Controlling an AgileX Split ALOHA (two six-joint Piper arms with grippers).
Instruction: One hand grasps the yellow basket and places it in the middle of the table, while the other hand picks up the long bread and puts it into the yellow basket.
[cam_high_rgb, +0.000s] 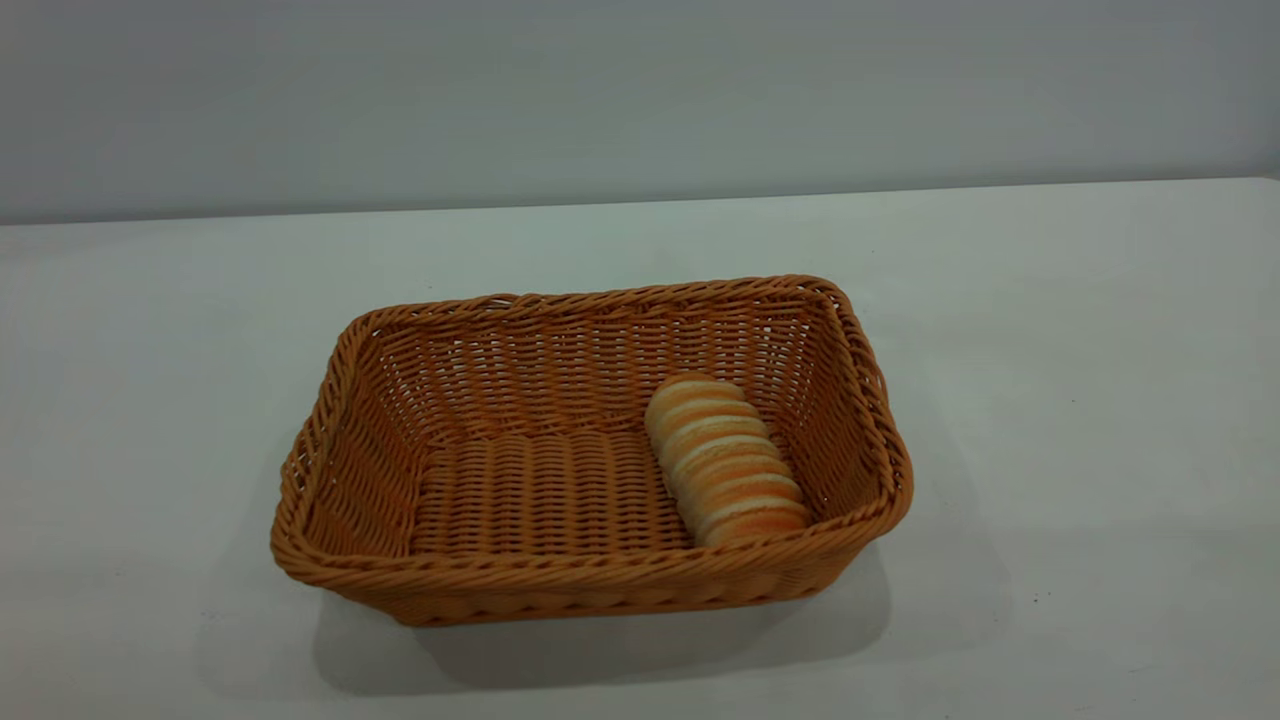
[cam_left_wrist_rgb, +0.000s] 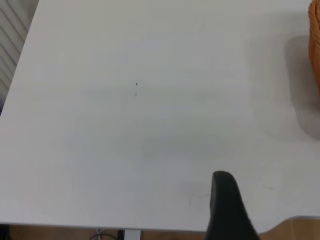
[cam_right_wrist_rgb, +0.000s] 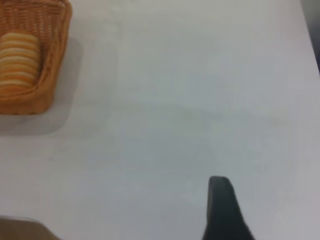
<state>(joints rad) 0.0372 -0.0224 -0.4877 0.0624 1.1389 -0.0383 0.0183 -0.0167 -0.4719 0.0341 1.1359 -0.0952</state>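
The yellow basket (cam_high_rgb: 590, 578) stands in the middle of the white table (cam_high_rgb: 1050, 350). The long bread (cam_high_rgb: 725, 460) lies on the basket's floor at its right end, close to the right wall. Neither arm shows in the exterior view. My left gripper (cam_left_wrist_rgb: 225, 200) hangs over bare table near the table's edge, well apart from the basket, of which only a sliver (cam_left_wrist_rgb: 315, 45) shows. My right gripper (cam_right_wrist_rgb: 220, 200) is also over bare table, apart from the basket (cam_right_wrist_rgb: 52, 75) and the bread (cam_right_wrist_rgb: 19, 62) inside it. Neither holds anything that I can see.
The table's edge and the brown floor (cam_left_wrist_rgb: 300, 227) beyond it show close to the left gripper. A table corner and the floor (cam_right_wrist_rgb: 20, 230) show in the right wrist view. A grey wall (cam_high_rgb: 640, 90) stands behind the table.
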